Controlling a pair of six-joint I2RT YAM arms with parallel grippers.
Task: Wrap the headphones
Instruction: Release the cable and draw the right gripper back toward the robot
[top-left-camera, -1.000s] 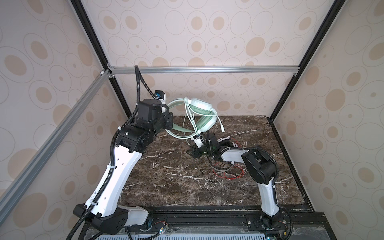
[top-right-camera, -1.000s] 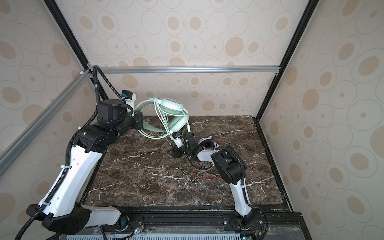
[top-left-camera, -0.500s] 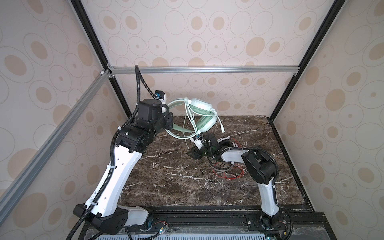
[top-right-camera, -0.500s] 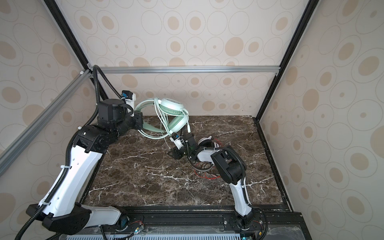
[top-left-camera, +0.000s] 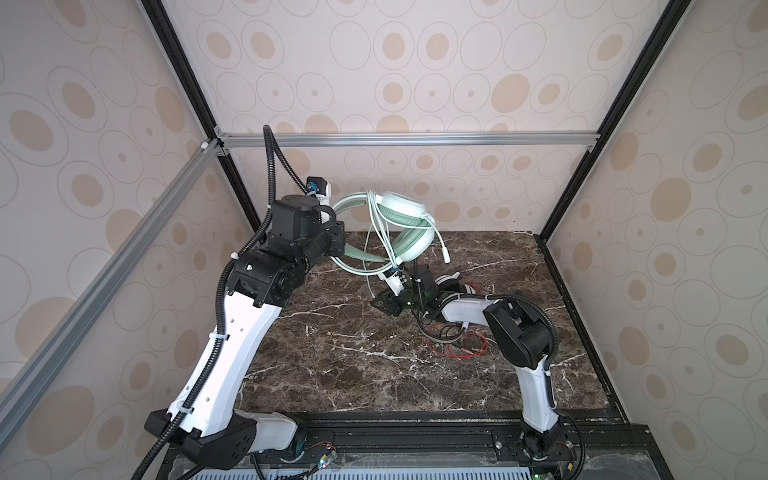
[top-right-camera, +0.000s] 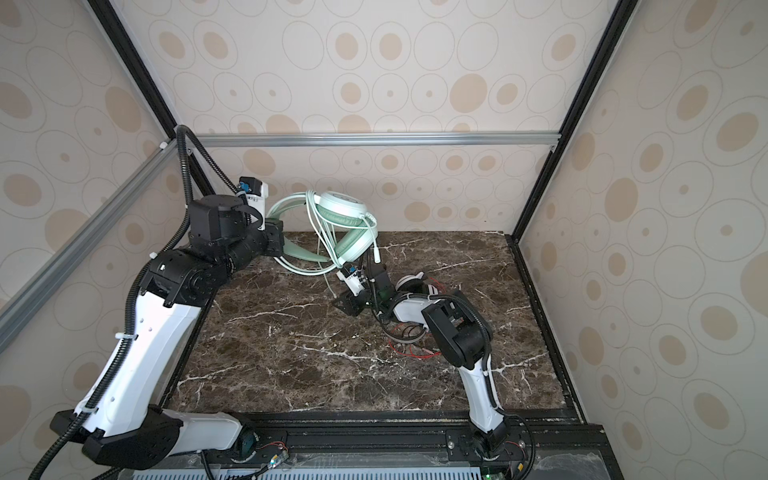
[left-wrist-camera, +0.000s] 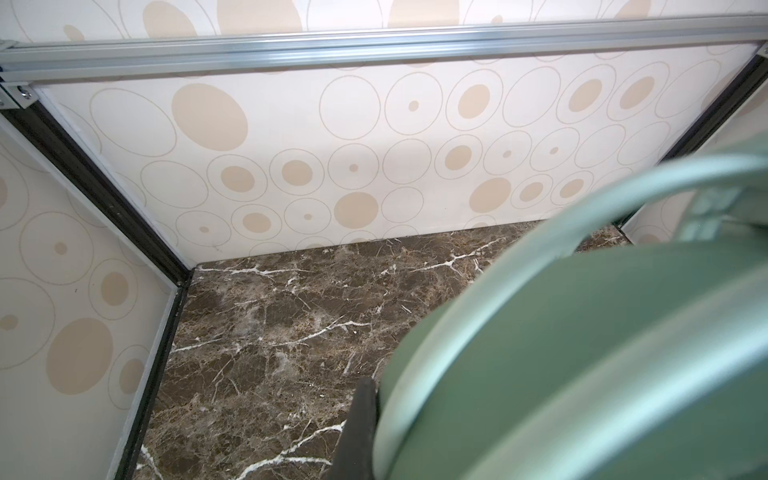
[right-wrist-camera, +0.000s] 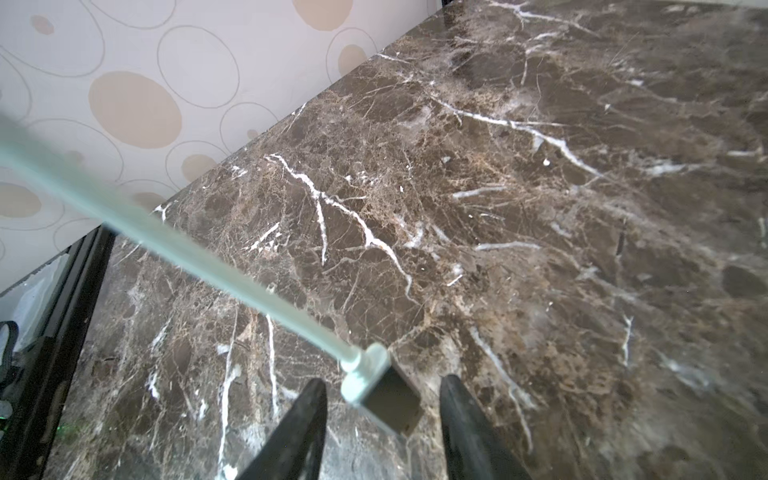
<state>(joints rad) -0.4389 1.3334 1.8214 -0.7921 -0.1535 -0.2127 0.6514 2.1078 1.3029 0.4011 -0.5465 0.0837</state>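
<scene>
The mint-green headphones (top-left-camera: 403, 208) (top-right-camera: 340, 205) hang raised over the back of the table, with loops of pale green cable (top-left-camera: 376, 232) draped over them. My left gripper (top-left-camera: 338, 245) (top-right-camera: 278, 243) is shut on their headband (left-wrist-camera: 582, 353); one black finger (left-wrist-camera: 362, 419) shows against it. My right gripper (top-left-camera: 379, 302) (top-right-camera: 344, 302) (right-wrist-camera: 382, 382) sits low at mid-table, open, and the cable's plug (right-wrist-camera: 376, 384) hangs between its fingers without touching either. The white-and-black headphones (top-left-camera: 451, 278) (top-right-camera: 409, 280) lie under the right arm, partly hidden, their red cable (top-left-camera: 465, 349) (top-right-camera: 415, 353) loose on the marble.
A second cable end with a white connector (top-left-camera: 445, 255) dangles below the mint ear cup. The dark marble table (top-left-camera: 332, 374) is boxed in by patterned walls and black frame posts (top-left-camera: 552, 216). An aluminium rail (top-left-camera: 395, 139) crosses the back wall.
The right gripper's fingers have narrowed around the cable plug while staying in about the same spot. The left arm and the mint-green headphones have shifted slightly up and to the left.
</scene>
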